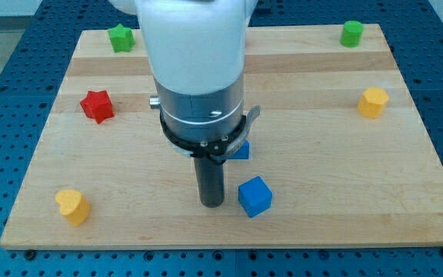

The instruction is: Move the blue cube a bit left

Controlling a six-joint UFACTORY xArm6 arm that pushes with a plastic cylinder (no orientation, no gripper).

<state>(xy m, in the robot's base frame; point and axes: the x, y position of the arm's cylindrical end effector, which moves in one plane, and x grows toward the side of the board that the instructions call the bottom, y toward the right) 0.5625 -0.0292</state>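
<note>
The blue cube [255, 196] lies on the wooden board [129, 200] near the view's bottom, just right of centre. My tip [211, 203] rests on the board close to the cube's left side, a small gap between them. A second blue block [241, 149] shows partly behind the arm's body, above the cube; its shape cannot be made out.
A red star block [97, 105] lies at the left. A green star block [121, 37] is at the top left, a green cylinder [351, 33] at the top right. A yellow block [374, 101] is at the right, a yellow heart-like block [72, 206] at the bottom left.
</note>
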